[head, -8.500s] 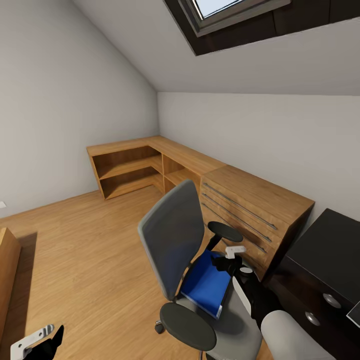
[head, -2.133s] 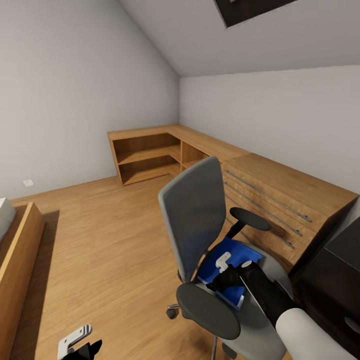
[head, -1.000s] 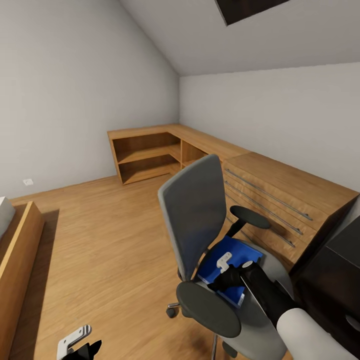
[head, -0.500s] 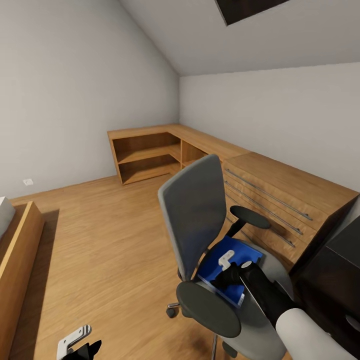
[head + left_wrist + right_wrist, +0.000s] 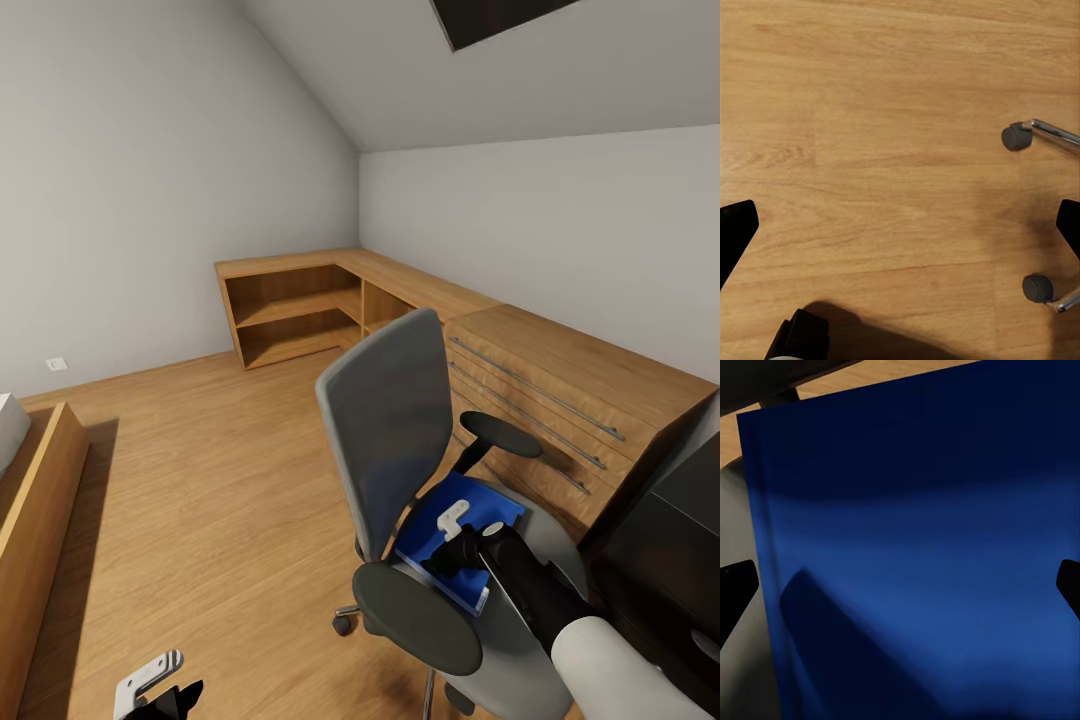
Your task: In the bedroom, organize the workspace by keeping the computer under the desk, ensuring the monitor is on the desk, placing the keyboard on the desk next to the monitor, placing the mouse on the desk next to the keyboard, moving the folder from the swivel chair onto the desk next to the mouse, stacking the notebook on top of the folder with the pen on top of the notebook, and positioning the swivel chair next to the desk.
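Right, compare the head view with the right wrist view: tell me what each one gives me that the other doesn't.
Head view alone: the room, with the chair's backrest and armrests, the wood cabinet behind it, the black desk at the right edge, the floor, and the left hand low by the floor.

Right wrist view alone: a close look at the folder's cover, with the right hand's dark fingertips spread wide at either side of it, open.

Both: the blue folder lying on the grey chair seat, with the right hand right above it.

Attic bedroom: sloped ceiling, bed.
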{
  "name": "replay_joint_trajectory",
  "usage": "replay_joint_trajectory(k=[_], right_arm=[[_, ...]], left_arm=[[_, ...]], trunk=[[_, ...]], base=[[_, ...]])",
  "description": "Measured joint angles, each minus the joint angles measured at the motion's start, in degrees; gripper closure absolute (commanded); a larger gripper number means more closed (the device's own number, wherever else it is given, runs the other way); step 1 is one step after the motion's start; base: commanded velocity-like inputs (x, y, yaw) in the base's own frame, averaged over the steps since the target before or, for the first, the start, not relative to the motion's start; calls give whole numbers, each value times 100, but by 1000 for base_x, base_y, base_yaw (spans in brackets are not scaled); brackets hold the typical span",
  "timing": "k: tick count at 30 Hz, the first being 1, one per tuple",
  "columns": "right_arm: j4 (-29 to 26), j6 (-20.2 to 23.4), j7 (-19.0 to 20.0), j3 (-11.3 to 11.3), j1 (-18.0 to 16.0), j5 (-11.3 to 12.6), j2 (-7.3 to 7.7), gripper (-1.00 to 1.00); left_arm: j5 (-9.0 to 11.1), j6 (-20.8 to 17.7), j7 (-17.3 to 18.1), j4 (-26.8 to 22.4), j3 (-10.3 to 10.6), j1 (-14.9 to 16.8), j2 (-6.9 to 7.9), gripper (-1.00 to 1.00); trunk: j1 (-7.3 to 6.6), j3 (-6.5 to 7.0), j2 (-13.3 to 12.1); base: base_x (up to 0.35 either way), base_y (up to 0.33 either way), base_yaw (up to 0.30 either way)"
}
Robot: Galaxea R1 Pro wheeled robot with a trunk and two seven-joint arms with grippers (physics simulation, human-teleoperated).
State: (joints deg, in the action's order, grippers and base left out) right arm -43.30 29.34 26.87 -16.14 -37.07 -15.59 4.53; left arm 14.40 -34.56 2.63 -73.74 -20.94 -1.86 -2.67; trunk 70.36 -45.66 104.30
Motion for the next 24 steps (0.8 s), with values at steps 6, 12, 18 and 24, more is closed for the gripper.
replay_joint_trajectory(k=[6, 12, 18, 24], right_arm=[[5, 4, 0, -6, 0, 2, -4, -100], [18, 5, 0, -16, 0, 2, -8, -100], [65, -2, 0, -17, 0, 2, -9, -100], [77, -2, 0, -25, 0, 2, -14, -100]], left_arm=[[-3, 0, 0, 0, -1, 0, 6, -100], [-2, 6, -22, 50, -14, 0, 10, -100], [1, 14, -27, 127, -46, 0, 16, -100], [2, 9, -27, 146, -121, 0, 15, -100]], trunk=[[0, 0, 0], [0, 0, 0], [1, 0, 0], [0, 0, 0]], base=[[0, 0, 0], [0, 0, 0], [-57, 19, 0], [-46, 27, 0]])
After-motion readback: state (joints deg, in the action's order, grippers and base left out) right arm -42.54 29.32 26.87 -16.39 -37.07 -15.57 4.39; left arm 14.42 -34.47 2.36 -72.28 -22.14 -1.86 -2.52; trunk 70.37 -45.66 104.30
